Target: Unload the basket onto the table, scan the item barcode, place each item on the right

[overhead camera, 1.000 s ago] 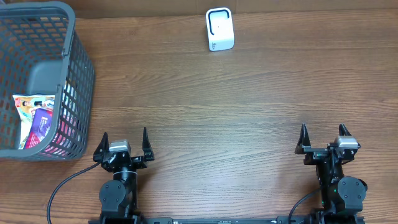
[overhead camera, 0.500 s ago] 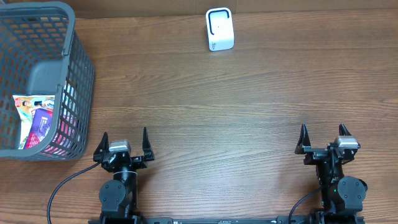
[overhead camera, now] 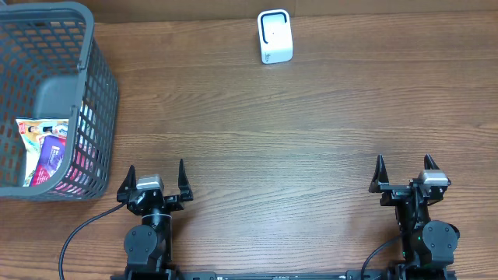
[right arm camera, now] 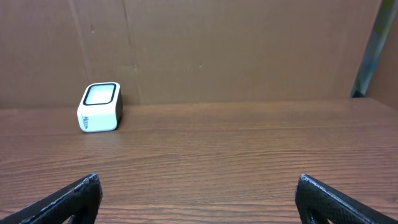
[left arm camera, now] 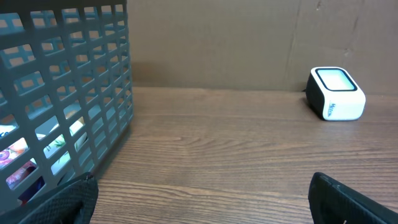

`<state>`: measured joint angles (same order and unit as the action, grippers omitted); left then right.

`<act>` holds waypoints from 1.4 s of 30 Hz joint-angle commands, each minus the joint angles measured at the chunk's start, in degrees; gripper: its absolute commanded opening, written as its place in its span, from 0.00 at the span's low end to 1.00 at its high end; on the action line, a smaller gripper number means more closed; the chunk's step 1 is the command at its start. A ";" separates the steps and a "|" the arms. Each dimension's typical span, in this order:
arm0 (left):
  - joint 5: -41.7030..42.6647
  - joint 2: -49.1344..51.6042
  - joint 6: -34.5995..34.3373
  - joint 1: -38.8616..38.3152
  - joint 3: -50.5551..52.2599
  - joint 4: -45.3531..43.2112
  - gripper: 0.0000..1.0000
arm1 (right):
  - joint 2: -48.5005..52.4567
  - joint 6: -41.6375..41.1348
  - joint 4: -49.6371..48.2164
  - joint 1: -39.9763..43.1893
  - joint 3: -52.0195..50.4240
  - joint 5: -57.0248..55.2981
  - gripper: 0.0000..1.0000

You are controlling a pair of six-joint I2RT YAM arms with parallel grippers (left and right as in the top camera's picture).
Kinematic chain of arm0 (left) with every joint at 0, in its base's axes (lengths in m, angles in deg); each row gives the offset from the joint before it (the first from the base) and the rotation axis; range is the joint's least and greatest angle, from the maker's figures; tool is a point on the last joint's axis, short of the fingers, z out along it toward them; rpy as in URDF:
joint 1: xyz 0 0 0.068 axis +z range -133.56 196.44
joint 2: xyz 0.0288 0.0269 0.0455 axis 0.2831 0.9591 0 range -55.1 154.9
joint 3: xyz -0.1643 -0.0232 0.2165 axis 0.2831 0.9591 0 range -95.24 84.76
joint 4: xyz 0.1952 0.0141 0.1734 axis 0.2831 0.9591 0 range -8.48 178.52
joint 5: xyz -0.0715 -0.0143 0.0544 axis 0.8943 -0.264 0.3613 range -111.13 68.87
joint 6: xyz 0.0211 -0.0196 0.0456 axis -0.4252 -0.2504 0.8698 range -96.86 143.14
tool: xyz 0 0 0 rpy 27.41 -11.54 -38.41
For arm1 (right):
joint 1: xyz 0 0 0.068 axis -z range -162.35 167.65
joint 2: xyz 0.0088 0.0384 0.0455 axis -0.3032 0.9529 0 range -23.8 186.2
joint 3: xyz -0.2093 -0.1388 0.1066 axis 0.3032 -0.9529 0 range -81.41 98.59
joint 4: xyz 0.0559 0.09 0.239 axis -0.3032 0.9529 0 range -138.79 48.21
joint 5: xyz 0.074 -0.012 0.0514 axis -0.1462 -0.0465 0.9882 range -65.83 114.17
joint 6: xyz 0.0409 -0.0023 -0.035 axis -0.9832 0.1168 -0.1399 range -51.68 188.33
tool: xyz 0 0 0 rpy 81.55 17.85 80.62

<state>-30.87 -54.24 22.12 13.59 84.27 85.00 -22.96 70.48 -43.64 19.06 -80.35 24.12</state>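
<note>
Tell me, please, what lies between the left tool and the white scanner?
Only bare wooden table: in the overhead view nothing sits between the open left tool and the white scanner; the grey basket stands off to the side.

A table [overhead camera: 311, 132] with a brown wood-grain top fills the overhead view, its grain running from side to side. Along its far edge stands a wall of plain brown cardboard [right arm camera: 236, 50], meeting the tabletop in a straight line. A nearly vertical seam [right arm camera: 130, 50] divides the cardboard into panels. At the wall's right end a slanting grey-green strip [right arm camera: 372, 50] shows; what it is cannot be told. The light is even and soft, leaving a faint sheen on the wood.
</note>
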 commanded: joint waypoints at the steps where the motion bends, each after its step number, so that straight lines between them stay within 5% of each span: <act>1: -1.16 -0.50 1.27 0.46 0.22 -0.11 1.00 | -0.68 0.26 -0.37 -0.28 -0.59 -0.31 1.00; 37: -0.79 -0.50 0.85 0.46 0.22 -0.61 1.00 | -0.68 0.26 -0.37 -0.28 -0.59 -0.31 1.00; 42: 16.87 -0.50 -12.22 0.44 0.22 -1.44 1.00 | -0.68 0.26 -0.37 -0.28 -0.59 -0.31 1.00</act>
<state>-26.91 -54.24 19.11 13.61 84.27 83.43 -22.96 70.48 -43.62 19.06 -80.35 24.14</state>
